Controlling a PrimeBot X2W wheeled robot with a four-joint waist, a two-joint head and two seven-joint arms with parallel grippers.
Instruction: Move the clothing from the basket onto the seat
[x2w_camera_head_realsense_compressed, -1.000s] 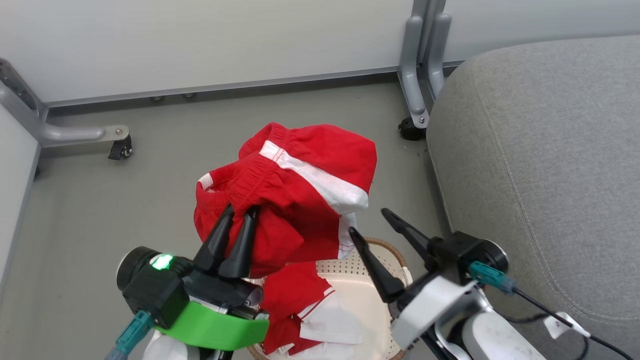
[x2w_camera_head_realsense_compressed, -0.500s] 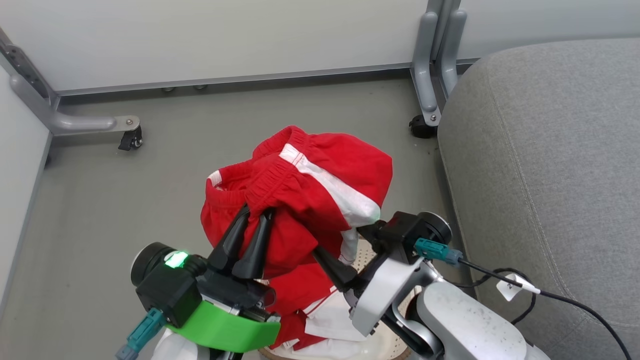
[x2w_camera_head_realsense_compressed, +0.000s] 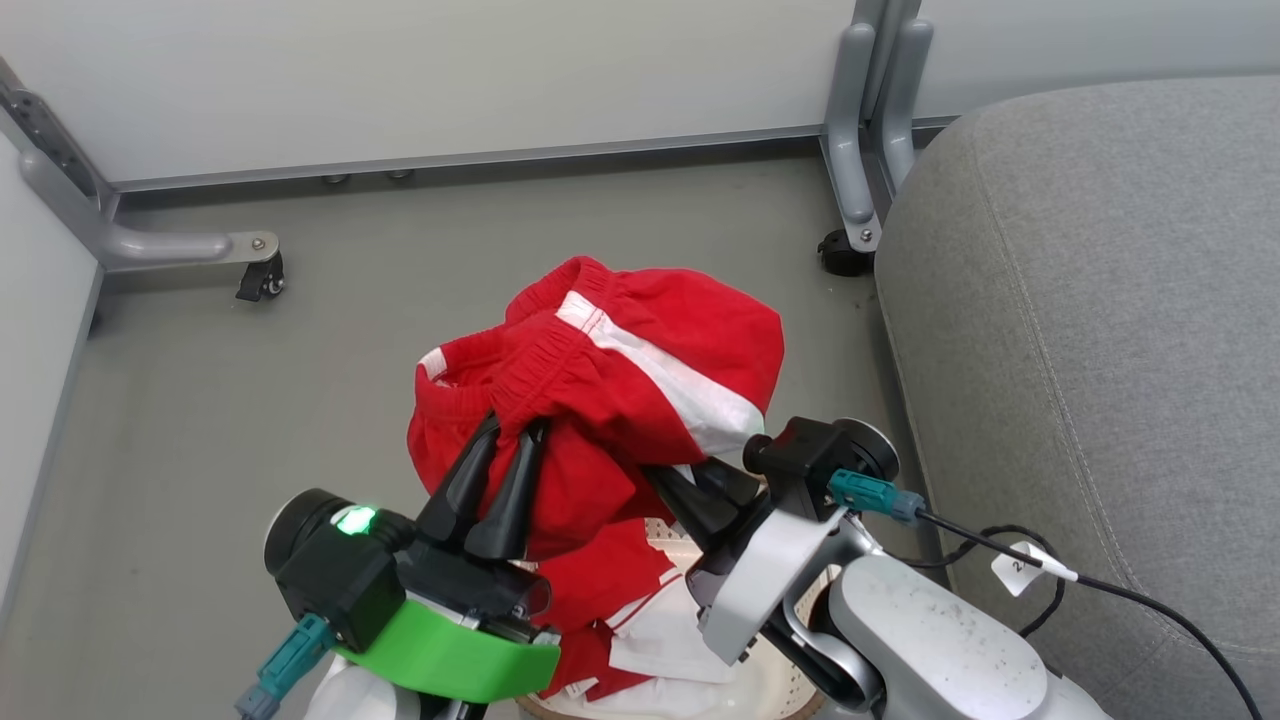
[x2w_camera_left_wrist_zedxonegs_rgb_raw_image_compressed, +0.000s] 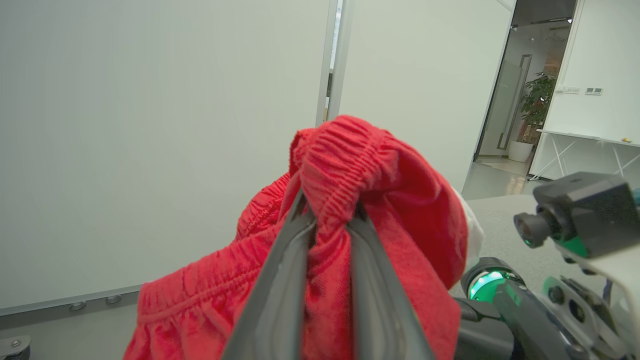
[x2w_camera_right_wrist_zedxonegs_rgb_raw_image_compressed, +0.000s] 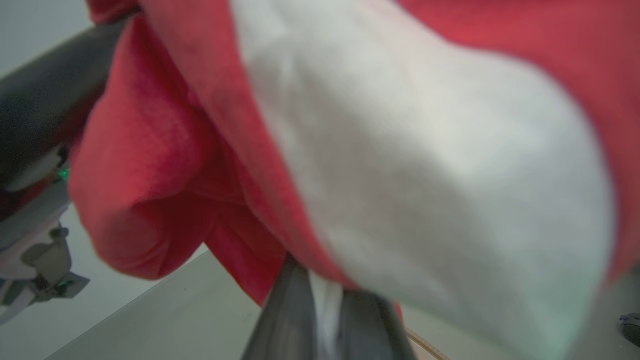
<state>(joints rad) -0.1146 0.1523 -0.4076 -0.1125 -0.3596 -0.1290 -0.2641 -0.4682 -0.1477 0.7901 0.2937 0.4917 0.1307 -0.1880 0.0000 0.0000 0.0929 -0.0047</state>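
One red garment (x2w_camera_head_realsense_compressed: 640, 360) with a white stripe hangs in the air above the basket (x2w_camera_head_realsense_compressed: 788, 672). My left gripper (x2w_camera_head_realsense_compressed: 512, 430) is shut on its elastic waistband, which bunches between the fingers in the left wrist view (x2w_camera_left_wrist_zedxonegs_rgb_raw_image_compressed: 330, 210). My right gripper (x2w_camera_head_realsense_compressed: 682, 480) reaches under the garment's lower edge, and its fingers (x2w_camera_right_wrist_zedxonegs_rgb_raw_image_compressed: 287, 315) are shut on a white fold of the cloth. A second red and white garment (x2w_camera_head_realsense_compressed: 600, 600) lies in the cream basket, mostly hidden by both arms. The grey seat (x2w_camera_head_realsense_compressed: 1090, 300) stands at the right.
White partition panels on grey metal feet with castors (x2w_camera_head_realsense_compressed: 262, 280) (x2w_camera_head_realsense_compressed: 842, 252) close off the back and left. Grey floor (x2w_camera_head_realsense_compressed: 250, 400) lies open to the left of the basket. A black cable with a white tag (x2w_camera_head_realsense_compressed: 1030, 570) trails from my right wrist beside the seat.
My right gripper moved left from beside the basket to the hanging garment and closed its open fingers on the lower white edge. The left gripper kept its hold; the camera shifted slightly.
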